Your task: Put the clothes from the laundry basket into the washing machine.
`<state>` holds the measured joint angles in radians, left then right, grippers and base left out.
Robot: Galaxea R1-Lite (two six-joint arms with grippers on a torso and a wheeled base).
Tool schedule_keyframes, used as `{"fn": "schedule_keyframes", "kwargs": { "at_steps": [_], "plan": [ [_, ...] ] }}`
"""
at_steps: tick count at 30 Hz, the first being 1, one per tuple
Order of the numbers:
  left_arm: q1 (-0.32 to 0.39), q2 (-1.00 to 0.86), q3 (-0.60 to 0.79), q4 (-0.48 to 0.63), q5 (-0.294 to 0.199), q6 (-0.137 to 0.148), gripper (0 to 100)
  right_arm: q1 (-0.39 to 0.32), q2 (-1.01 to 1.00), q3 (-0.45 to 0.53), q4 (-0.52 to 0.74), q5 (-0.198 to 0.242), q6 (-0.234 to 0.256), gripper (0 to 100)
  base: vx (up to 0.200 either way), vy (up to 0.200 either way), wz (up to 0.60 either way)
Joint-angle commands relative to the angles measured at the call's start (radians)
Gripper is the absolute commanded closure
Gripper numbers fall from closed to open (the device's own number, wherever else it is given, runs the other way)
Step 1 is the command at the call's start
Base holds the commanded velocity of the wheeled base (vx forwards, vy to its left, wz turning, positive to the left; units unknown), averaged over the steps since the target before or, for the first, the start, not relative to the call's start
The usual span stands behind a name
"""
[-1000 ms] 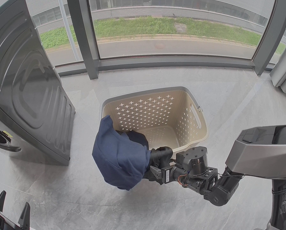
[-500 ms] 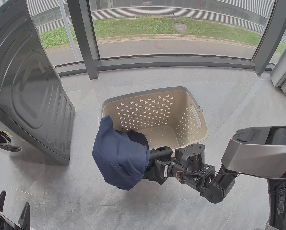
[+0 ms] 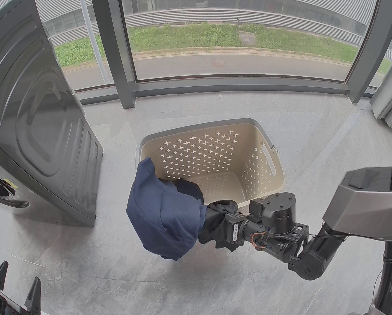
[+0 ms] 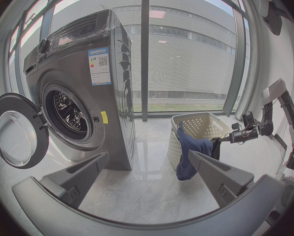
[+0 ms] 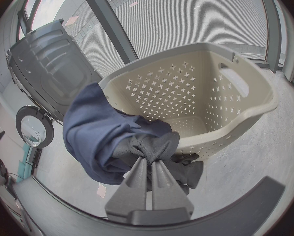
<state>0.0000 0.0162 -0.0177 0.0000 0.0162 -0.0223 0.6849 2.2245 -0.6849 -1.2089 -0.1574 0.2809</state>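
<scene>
The washing machine [image 3: 38, 119] stands at the far left on the grey floor [image 3: 117, 276], its side panel turned toward the basket. From the left wrist view its round door [image 4: 19, 131] is swung wide open and the drum [image 4: 68, 115] behind it is exposed. The left gripper [image 4: 147, 156] hangs low at the robot's near left, well apart from the clothes, with its two fingers spread wide and nothing between them.

To the right of the machine, a blue garment [image 3: 163, 215] is draped over the near left corner of the laundry basket [image 3: 268, 154], most of it hanging down the outside of the wall. Just beside it, on its right, a dark cloth [image 5: 153, 146] is bunched up and partly tucked under the blue fabric. The right gripper [image 5: 147, 163] comes in from the right at the basket's near rim, its fingers pressed together on a fold of that dark cloth. Part of the cloth hangs loose below the fingers, outside the basket.

The basket is cream with star-shaped holes and a handle slot in its right wall, and it sits in front of a tall window [image 3: 239, 31]. A pale curtain [image 3: 390, 92] hangs at the far right.
</scene>
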Motion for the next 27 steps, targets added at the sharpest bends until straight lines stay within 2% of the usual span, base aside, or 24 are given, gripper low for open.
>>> {"fn": "schedule_keyframes", "kwargs": {
  "at_steps": [1, 5, 8, 12, 16, 21, 25, 27],
  "plan": [
    [0.000, -0.009, 0.018, 0.000, 0.001, 0.001, 0, 0.010, -0.243, 0.108, 0.002, 0.001, 0.046, 100, 0.000, 0.000, 0.00],
    [0.000, -0.009, 0.018, 0.000, 0.001, -0.001, 0, 0.025, -0.356, 0.177, -0.001, 0.001, 0.067, 100, 0.000, 0.000, 0.00],
    [0.000, -0.009, 0.018, 0.000, -0.001, 0.001, 0, 0.035, -0.470, 0.231, -0.001, 0.004, 0.066, 100, 0.000, 0.000, 0.00],
    [0.000, -0.009, 0.018, 0.000, -0.001, 0.002, 0, 0.038, -0.565, 0.252, 0.000, 0.009, 0.057, 100, 0.000, 0.000, 0.00],
    [0.000, -0.009, 0.018, 0.000, -0.002, 0.004, 0, 0.038, -0.669, 0.288, -0.001, 0.010, 0.009, 100, 0.000, 0.000, 0.00],
    [0.000, -0.009, 0.018, 0.000, -0.004, 0.004, 0, 0.035, -0.717, 0.275, -0.003, 0.021, -0.058, 100, 0.000, 0.000, 0.00],
    [0.000, -0.009, 0.018, 0.000, -0.004, 0.004, 0, 0.039, -0.733, 0.278, -0.001, 0.021, -0.074, 100, 0.000, 0.000, 0.00],
    [0.000, -0.009, 0.018, 0.000, -0.004, 0.004, 0, 0.038, -0.735, 0.278, -0.003, 0.021, -0.075, 100, -0.200, 0.000, 0.00]
  ]
}}
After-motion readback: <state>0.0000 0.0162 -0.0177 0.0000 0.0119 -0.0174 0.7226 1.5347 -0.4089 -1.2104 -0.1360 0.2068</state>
